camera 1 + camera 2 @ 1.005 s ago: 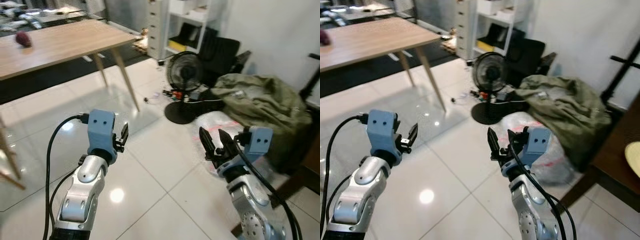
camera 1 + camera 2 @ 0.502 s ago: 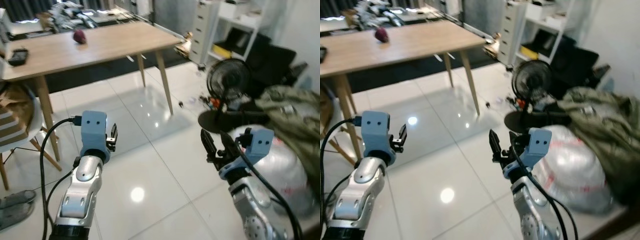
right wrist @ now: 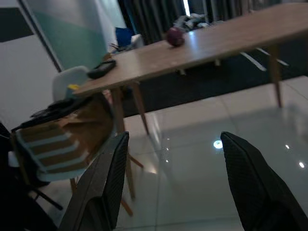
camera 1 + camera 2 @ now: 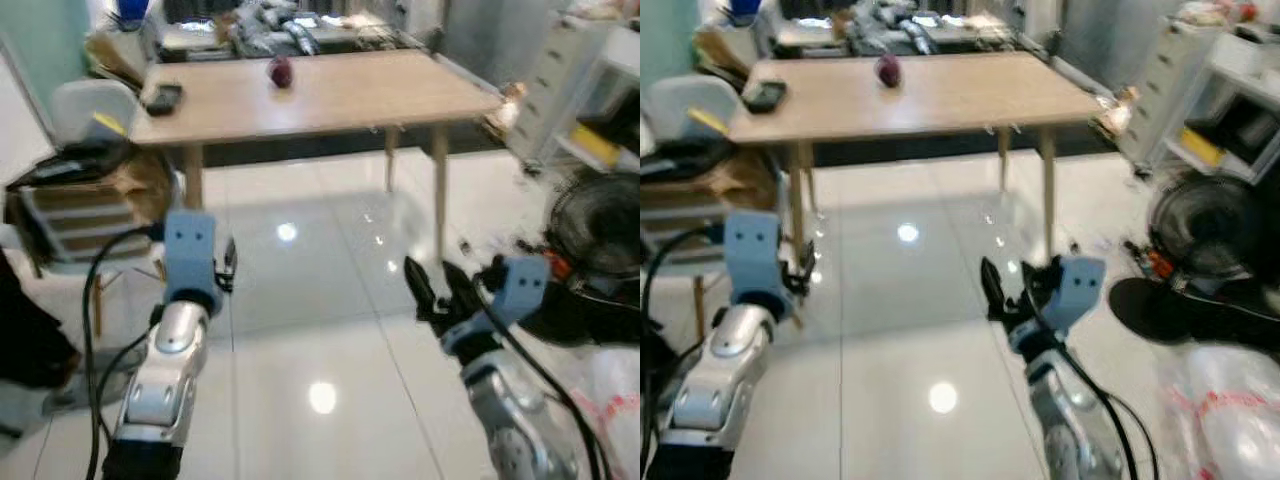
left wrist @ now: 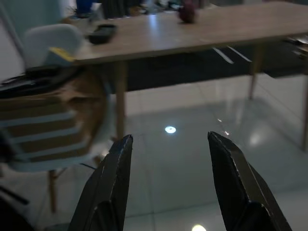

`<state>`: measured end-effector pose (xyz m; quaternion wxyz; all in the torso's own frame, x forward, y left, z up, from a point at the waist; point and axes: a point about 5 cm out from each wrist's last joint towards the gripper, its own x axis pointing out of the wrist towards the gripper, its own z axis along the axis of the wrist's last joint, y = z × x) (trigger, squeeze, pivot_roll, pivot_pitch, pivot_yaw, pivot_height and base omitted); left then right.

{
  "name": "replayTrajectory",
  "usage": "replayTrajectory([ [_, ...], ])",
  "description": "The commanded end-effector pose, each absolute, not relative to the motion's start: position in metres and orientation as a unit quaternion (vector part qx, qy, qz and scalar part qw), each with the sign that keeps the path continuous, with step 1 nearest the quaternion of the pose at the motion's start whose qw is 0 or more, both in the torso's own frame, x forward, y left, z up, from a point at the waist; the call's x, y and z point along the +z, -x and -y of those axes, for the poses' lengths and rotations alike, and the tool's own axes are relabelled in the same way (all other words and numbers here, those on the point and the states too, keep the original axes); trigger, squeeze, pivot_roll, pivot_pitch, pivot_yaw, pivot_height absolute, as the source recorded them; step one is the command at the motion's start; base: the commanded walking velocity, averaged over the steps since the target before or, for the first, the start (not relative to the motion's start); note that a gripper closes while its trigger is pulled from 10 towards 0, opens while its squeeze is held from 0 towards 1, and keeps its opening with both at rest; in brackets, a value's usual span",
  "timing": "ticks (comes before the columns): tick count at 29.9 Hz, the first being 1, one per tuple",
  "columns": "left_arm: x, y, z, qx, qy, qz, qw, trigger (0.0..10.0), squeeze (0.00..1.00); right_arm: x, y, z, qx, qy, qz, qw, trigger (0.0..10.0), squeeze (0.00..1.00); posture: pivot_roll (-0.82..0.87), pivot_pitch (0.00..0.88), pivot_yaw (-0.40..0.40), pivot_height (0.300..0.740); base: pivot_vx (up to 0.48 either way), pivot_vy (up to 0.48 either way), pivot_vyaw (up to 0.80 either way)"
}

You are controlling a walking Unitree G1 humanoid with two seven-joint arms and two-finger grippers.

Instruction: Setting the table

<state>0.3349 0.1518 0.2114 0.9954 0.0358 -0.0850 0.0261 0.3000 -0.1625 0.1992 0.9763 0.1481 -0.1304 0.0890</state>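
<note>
A long wooden table (image 4: 340,95) stands ahead across the tiled floor. On it lie a dark red round thing (image 4: 281,71) and a flat black device (image 4: 163,97); clutter sits beyond its far edge. My left gripper (image 4: 227,264) is raised in front of me, open and empty, and the left wrist view looks between its fingers (image 5: 113,183) at the table. My right gripper (image 4: 432,290) is also held up, open and empty, well short of the table. Through the right wrist view the red thing (image 3: 175,36) shows on the tabletop.
A white chair (image 4: 85,110) heaped with a striped cloth and brown paper stands at the table's left end. A black floor fan (image 4: 598,225) and white drawers (image 4: 560,60) are to the right, and a plastic bag (image 4: 618,400) lies at the lower right. Glossy tiles stretch between me and the table.
The whole view has swung left: the table now sits ahead, the chair has come into sight, and the fan has slid to the right edge. Both grippers stay open.
</note>
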Motion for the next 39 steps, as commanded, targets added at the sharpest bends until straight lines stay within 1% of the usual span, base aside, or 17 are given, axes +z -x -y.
replayTrajectory([
  [1,0.204,-0.333,-0.154,0.021,-0.049,0.075,0.996,10.0,0.00,0.194,-0.303,0.166,0.063,-0.147,0.122,0.980,10.0,0.00,0.09,0.088,0.059,0.740,0.480,0.000,0.79],
  [6,0.201,-0.332,-0.147,-0.009,-0.060,0.073,0.995,10.0,0.00,0.191,-0.306,0.179,0.014,-0.139,0.116,0.983,10.0,0.00,0.10,0.084,0.060,0.740,0.480,0.000,0.79],
  [7,0.198,-0.331,-0.141,-0.033,-0.060,0.069,0.995,10.0,0.00,0.188,-0.308,0.187,-0.013,-0.125,0.106,0.986,10.0,0.00,0.10,0.084,0.059,0.740,0.480,0.000,0.79],
  [11,0.197,-0.330,-0.137,-0.050,-0.062,0.066,0.995,10.0,0.00,0.187,-0.308,0.191,-0.023,-0.115,0.104,0.988,10.0,0.00,0.10,0.084,0.059,0.740,0.480,0.000,0.74],
  [12,0.195,-0.329,-0.132,-0.061,-0.063,0.064,0.994,10.0,0.00,0.186,-0.308,0.192,-0.021,-0.119,0.102,0.987,10.0,0.00,0.10,0.084,0.058,0.740,0.480,0.000,0.00],
  [20,0.195,-0.331,-0.129,-0.064,-0.064,0.065,0.994,10.0,0.00,0.183,-0.307,0.196,-0.036,-0.126,0.102,0.986,10.0,0.00,0.10,0.085,0.058,0.740,0.480,0.000,0.00],
  [23,0.196,-0.331,-0.130,-0.066,-0.064,0.066,0.994,10.0,0.00,0.180,-0.307,0.199,-0.045,-0.139,0.096,0.985,10.0,0.00,0.09,0.086,0.060,0.740,0.480,0.000,-0.80],
  [36,0.196,-0.331,-0.131,-0.067,-0.065,0.067,0.993,10.0,0.00,0.180,-0.307,0.200,-0.049,-0.138,0.095,0.985,10.0,0.00,0.10,0.090,0.064,0.740,0.480,0.000,-0.80],
  [39,0.196,-0.331,-0.131,-0.067,-0.065,0.067,0.993,10.0,0.00,0.179,-0.308,0.203,-0.060,-0.131,0.094,0.985,10.0,0.00,0.10,0.092,0.065,0.740,0.480,0.000,-0.80],
])
